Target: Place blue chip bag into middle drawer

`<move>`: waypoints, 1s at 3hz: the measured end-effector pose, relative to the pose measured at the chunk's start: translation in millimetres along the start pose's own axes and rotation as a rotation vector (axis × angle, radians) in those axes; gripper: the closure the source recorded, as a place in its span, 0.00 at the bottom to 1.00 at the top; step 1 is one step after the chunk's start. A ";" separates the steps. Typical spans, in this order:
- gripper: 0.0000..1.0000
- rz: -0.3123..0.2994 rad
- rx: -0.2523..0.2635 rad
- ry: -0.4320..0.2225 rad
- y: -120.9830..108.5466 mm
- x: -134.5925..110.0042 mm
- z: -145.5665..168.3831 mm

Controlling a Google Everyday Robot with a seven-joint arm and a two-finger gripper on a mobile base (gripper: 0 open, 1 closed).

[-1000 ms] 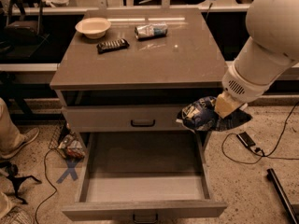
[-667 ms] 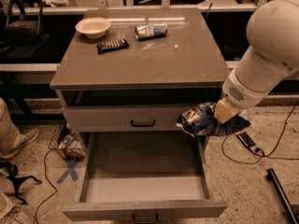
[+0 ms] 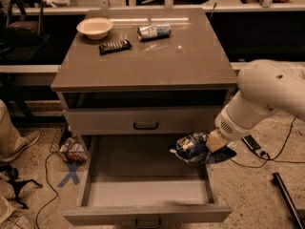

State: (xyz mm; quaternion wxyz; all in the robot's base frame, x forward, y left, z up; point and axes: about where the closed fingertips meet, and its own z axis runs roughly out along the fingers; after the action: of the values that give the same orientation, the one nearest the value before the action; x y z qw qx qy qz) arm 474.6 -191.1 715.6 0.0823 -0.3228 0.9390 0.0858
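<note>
The blue chip bag [image 3: 191, 148], dark blue foil with white lettering, is held in my gripper [image 3: 206, 149] at the end of the white arm. It hangs over the right side of the open middle drawer [image 3: 147, 192], just below the closed drawer front above [image 3: 145, 121]. The drawer is pulled out wide, and its pale grey floor shows nothing lying in it. The gripper itself is plainly visible in front of the bag.
On the cabinet top [image 3: 143, 56] are a white bowl [image 3: 94, 27], a dark snack bar [image 3: 114, 46] and a silver-blue can [image 3: 154, 31] lying on its side. Cables and small packets lie on the floor on both sides. A person's leg and shoe [image 3: 14, 140] are at the left.
The arm has lowered and moved left, carrying the chip bag from beside the cabinet's right edge to over the drawer's right side.
</note>
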 end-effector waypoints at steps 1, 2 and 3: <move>1.00 0.020 -0.099 -0.013 10.8 -4.3 60.6; 0.98 0.014 -0.234 -0.050 37.3 -18.4 112.5; 0.76 -0.003 -0.314 -0.057 59.1 -26.2 136.6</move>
State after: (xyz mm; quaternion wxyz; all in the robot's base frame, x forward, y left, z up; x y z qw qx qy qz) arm 471.9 -100.4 594.6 0.0575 -0.3307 0.9108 0.2403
